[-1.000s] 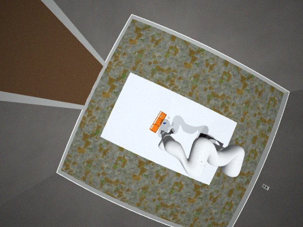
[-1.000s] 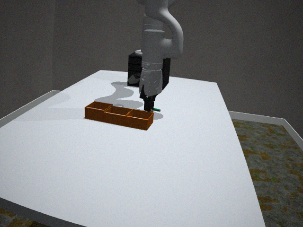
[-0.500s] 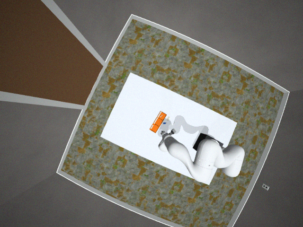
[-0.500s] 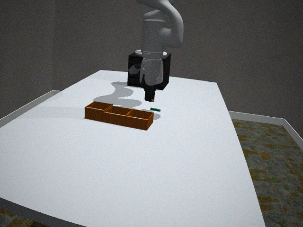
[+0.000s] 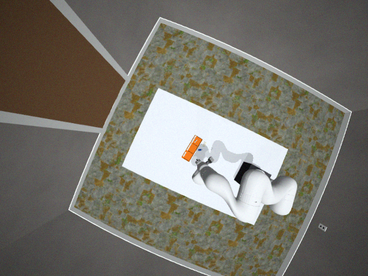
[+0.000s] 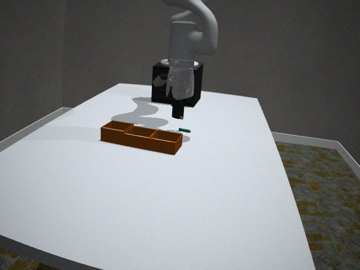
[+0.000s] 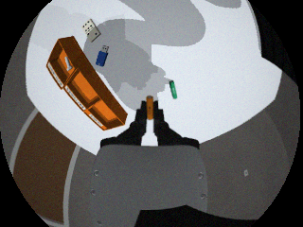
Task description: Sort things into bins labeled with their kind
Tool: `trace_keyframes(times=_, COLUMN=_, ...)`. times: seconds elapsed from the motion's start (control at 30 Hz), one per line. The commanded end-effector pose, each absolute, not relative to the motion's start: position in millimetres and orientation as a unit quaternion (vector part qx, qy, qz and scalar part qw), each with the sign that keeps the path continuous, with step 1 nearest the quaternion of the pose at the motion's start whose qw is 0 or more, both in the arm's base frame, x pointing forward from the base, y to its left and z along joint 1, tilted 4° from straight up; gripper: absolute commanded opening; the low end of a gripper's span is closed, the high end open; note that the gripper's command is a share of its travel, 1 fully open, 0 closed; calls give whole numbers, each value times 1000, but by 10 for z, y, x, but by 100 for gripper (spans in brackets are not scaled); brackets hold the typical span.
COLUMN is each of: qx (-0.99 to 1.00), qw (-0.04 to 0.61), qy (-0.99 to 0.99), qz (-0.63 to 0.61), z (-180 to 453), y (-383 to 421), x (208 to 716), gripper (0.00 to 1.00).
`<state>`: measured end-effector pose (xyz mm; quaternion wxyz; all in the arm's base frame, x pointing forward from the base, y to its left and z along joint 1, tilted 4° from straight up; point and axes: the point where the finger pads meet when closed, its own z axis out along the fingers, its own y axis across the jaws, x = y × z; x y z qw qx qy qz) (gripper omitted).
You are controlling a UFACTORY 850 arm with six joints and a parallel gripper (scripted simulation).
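Pinched level in the claw (image 7: 151, 113) is a small orange cylinder (image 7: 150, 102); the orange bins (image 7: 85, 85) are seen at ten o'clock in the wrist view

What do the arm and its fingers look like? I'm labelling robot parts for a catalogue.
The arm is smooth, glossy white with rounded, bulging links and no visible cables. It stands on a black box base. The gripper body is grey; its two fingers are short, dark and tapered.
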<state>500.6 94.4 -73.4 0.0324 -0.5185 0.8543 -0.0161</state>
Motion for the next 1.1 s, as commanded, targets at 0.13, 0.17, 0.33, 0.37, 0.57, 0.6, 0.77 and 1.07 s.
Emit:
trace_keyframes(times=0.13, qx=-560, qw=30, qy=827, qz=-22, z=-678, y=865, x=5080, gripper=0)
trace_keyframes(times=0.17, qx=-581, qw=29, qy=813, qz=-23, z=-683, y=826, x=5114, gripper=0)
trace_keyframes(times=0.33, qx=-638, qw=28, qy=769, qz=-23, z=-641, y=680, x=5338, gripper=0)
trace_keyframes(times=0.37, qx=-638, qw=28, qy=769, qz=-23, z=-641, y=680, x=5338, gripper=0)
trace_keyframes(times=0.57, qx=-675, qw=25, qy=737, qz=-25, z=-621, y=451, x=5616, gripper=0)
trace_keyframes(times=0.6, qx=-675, qw=25, qy=737, qz=-25, z=-617, y=412, x=5663, gripper=0)
trace_keyframes(times=0.77, qx=-675, qw=25, qy=737, qz=-25, z=-600, y=222, x=5894, gripper=0)
trace_keyframes(times=1.07, qx=-675, qw=25, qy=737, qz=-25, z=-580, y=4, x=6161, gripper=0)
